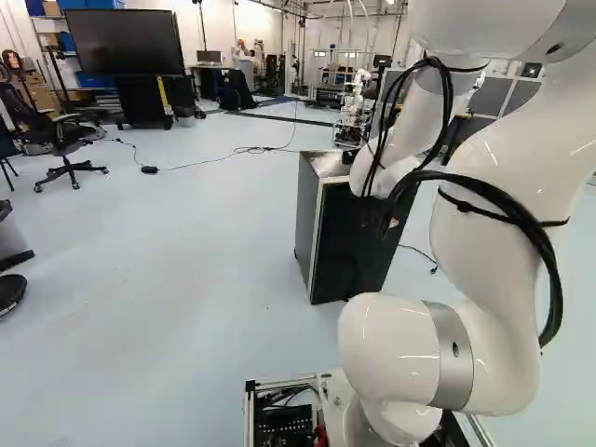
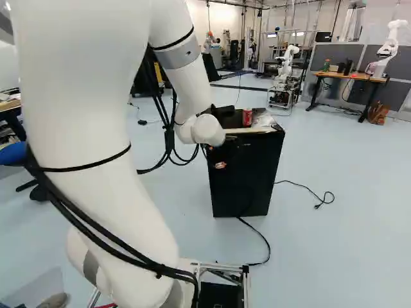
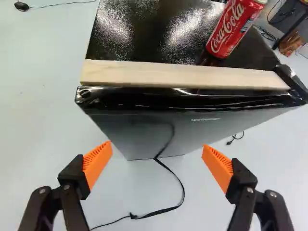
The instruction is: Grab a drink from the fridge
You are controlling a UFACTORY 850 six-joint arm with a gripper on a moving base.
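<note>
Noting red can (image 3: 233, 26) atop glossy black fridge (image 3: 137, 36), wooden strip (image 3: 183, 76) nearer — screen (image 1: 126, 42) far left, desk (image 2: 350, 76) far right — gripper (image 2: 230, 157) spread wide.

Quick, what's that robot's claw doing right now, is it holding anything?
Gripper: open, its orange pads wide apart, holding nothing.

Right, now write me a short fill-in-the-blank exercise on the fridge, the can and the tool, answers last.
The can standing on top of the fridge is mainly ____ in colour.
The pale strip along the fridge's front top edge looks made of ____.
The tool grips nothing; its fingers stand ____.

Missing words: red; wood; apart.
</note>
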